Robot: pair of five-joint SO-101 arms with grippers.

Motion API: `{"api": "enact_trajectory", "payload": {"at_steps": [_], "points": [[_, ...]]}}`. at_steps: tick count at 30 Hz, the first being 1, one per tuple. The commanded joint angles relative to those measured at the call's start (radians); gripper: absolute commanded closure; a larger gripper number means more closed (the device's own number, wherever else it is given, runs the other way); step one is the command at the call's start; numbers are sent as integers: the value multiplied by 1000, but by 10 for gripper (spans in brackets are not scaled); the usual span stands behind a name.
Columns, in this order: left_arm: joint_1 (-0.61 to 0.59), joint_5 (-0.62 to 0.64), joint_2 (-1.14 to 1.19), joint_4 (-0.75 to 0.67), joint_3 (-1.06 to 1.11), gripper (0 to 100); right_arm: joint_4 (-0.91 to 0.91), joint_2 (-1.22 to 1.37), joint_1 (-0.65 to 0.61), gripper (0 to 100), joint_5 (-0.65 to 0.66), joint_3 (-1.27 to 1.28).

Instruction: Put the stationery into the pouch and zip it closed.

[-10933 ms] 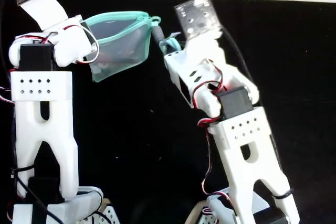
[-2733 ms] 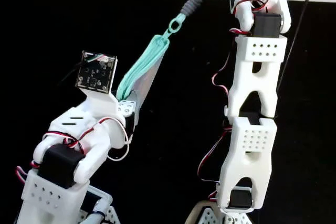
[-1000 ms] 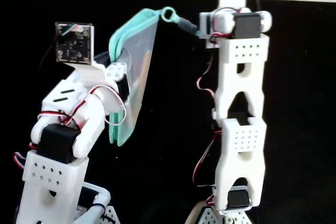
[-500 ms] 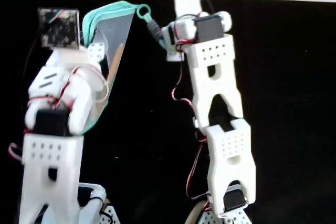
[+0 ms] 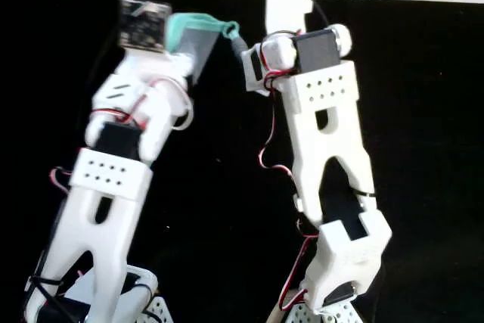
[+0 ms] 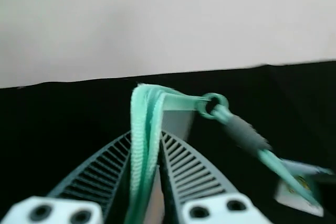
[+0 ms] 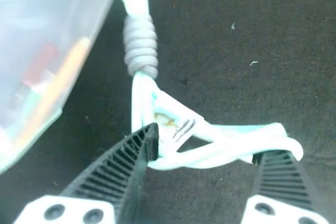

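Note:
The teal-rimmed clear pouch (image 5: 198,35) hangs in the air at the back of the table, its zipped rim (image 6: 143,129) pinched in my shut left gripper (image 6: 147,136). Through its clear side (image 7: 47,51) I see an orange pencil and red items inside. From the zipper ring (image 6: 212,103) a grey knot (image 7: 139,45) and a pale strap loop (image 7: 210,145) run to my right gripper (image 7: 207,142). That gripper's fingers stand apart, with the loop lying across the gap and touching one finger (image 7: 142,153). In the high view the right gripper (image 5: 249,58) sits just right of the pouch.
Black cloth (image 5: 423,111) covers the table, with a white wall (image 6: 168,19) behind its far edge. Both white arms (image 5: 113,179) (image 5: 325,134) stretch toward the back; open cloth lies to the right of the right arm.
The left arm has swung right and stretched further back, carrying the pouch up toward the far edge. The right arm leaned right at its base, its gripper staying at the strap.

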Motion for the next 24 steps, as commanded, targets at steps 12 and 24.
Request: {"api": "enact_trajectory", "payload": {"at_steps": [12,24], "points": [[211,0,-1,68,133,753,15,-70,77,657,-89,-1],[213,-3,-2,359,61,748,15,-65,81,563,-83,4]]}}
